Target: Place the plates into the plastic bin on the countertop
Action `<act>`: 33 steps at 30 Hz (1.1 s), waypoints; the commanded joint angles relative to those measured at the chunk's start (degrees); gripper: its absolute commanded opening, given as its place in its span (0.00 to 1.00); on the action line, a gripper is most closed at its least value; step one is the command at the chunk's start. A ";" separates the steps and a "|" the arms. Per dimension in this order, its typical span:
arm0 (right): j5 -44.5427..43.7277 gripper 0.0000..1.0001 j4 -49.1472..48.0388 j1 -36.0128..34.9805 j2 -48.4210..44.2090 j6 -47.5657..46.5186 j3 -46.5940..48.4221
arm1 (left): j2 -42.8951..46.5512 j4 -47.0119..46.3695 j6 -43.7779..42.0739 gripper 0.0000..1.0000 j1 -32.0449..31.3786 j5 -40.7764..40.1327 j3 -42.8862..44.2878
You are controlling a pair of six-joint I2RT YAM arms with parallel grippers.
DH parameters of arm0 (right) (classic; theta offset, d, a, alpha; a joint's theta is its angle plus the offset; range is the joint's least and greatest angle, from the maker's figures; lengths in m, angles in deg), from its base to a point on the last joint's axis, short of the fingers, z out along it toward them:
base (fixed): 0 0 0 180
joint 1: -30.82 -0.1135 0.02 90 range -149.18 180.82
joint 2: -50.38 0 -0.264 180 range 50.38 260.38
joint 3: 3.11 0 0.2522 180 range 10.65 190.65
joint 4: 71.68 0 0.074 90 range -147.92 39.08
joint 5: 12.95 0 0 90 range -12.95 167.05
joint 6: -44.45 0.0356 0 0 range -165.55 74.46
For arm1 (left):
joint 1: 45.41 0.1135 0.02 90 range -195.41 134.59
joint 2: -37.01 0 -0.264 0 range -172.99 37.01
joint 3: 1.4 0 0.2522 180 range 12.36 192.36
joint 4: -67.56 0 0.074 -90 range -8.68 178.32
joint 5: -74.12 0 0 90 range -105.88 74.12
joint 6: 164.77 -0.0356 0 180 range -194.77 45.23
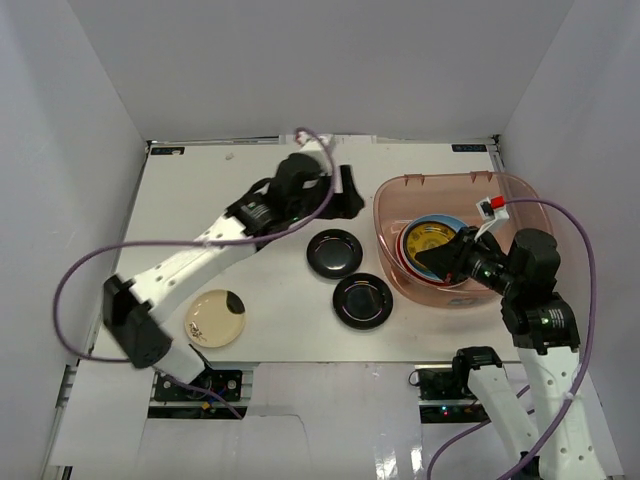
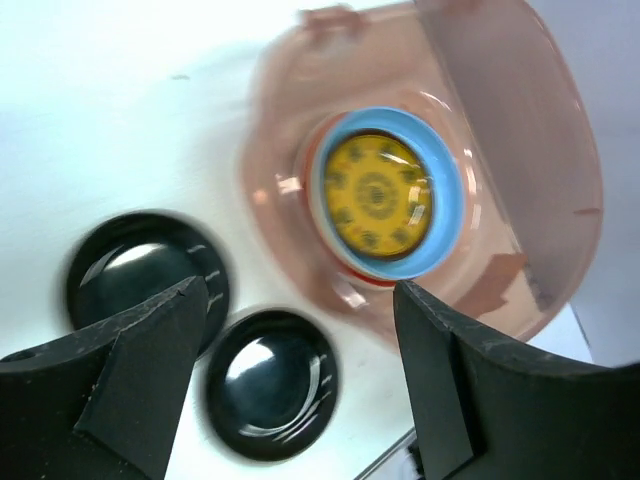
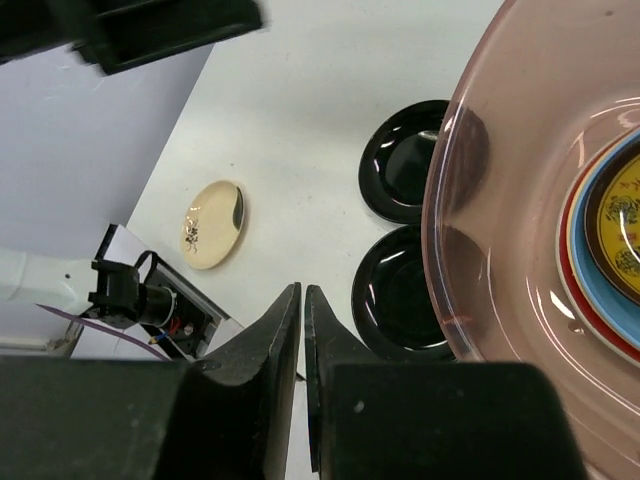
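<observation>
The pinkish plastic bin stands at the right of the countertop. It holds a stack with a yellow patterned plate on a light blue plate over a red one. Two glossy black plates lie left of the bin. A cream plate lies near the front left. My left gripper is open and empty, above the table behind the black plates. My right gripper is shut and empty, over the bin's near-left side.
White walls enclose the countertop on three sides. My left arm stretches diagonally across the table's left half, with a purple cable looping over it. In the right wrist view the bin's rim partly overlaps the black plates.
</observation>
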 commanded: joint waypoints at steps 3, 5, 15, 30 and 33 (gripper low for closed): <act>0.09 0.11 -7.93 -4.54 3.86 -2.51 0.68 | 24.89 3.08 -0.96 0.84 5.25 -10.63 -24.68; -3.32 0.11 -7.85 -9.00 5.18 -2.96 1.38 | 32.20 8.17 -0.26 0.82 6.04 -13.81 -29.38; -47.42 0.24 -9.69 -51.18 19.06 -1.90 2.17 | 40.04 30.33 18.45 0.68 6.31 -21.38 -41.61; -75.24 0.62 -12.24 -71.35 47.54 0.04 -1.17 | 26.60 27.97 21.01 0.80 7.27 -24.20 -47.06; -73.58 0.62 -13.55 -71.35 51.41 -1.29 -1.08 | 24.31 27.00 20.75 0.76 7.45 -24.90 -47.33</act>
